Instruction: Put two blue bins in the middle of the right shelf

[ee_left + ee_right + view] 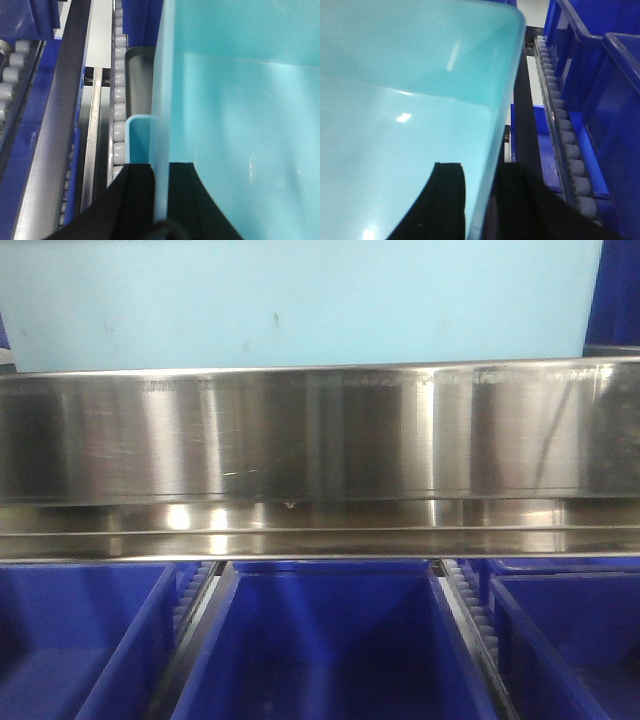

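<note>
Risk: the pale blue bin (300, 300) is gripped only by its 2 thin side walls, so uneven arm motion could tilt it, let it slip, or catch its base on the steel shelf rail (320, 430) directly below. The left gripper (161, 200) pinches 1 wall and the right gripper (481, 200) pinches the other. The bin is smooth, glossy and round-rimmed, and sits above dark blue bins (330, 650) and roller tracks (119, 100).

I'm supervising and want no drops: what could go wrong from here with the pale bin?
The left gripper and right gripper each pinch only the thin wall of the pale blue bin; uneven arm motion could tilt it or let it slip. In the front view the bin sits right at the steel shelf rail, so its base may catch there.
</note>
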`<move>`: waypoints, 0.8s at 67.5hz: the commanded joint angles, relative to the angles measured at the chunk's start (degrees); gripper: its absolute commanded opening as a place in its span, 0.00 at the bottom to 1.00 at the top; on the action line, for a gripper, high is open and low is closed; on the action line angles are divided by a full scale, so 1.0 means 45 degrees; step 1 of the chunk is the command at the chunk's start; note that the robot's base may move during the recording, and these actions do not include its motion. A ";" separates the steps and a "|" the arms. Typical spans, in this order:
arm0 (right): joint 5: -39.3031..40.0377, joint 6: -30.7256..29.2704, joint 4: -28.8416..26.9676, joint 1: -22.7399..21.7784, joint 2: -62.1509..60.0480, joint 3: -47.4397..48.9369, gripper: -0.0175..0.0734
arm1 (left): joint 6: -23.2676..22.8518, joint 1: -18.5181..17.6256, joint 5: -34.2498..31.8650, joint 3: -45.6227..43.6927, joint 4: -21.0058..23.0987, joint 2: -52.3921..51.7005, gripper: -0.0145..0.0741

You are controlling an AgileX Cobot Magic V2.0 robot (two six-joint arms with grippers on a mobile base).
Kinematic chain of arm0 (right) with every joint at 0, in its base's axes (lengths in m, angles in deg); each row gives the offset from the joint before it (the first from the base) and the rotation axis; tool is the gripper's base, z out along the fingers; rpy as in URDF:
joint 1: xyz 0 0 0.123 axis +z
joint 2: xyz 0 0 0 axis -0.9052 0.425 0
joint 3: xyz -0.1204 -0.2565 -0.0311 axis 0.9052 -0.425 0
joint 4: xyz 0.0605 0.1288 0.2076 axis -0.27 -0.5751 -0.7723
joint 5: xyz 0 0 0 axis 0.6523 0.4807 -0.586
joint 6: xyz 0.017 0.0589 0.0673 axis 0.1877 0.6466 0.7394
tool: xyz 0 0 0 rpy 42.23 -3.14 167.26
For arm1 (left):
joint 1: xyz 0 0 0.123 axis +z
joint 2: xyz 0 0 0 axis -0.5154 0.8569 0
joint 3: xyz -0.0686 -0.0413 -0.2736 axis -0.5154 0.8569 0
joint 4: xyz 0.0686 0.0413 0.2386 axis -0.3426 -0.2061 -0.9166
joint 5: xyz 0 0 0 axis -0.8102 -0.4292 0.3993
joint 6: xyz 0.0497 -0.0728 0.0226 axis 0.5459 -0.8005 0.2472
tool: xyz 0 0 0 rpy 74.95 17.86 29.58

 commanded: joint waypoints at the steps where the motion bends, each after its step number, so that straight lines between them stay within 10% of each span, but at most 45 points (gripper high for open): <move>1: 0.1205 0.0459 0.0073 0.0015 0.0018 0.0005 0.02 | -0.0097 -0.0187 -0.1153 0.0497 0.0879 -0.0607 0.04; 54: 0.2104 0.1011 0.0106 0.0015 0.0026 -0.1690 0.02 | -0.0097 -0.0958 -0.3293 0.2751 0.0218 -0.0980 0.04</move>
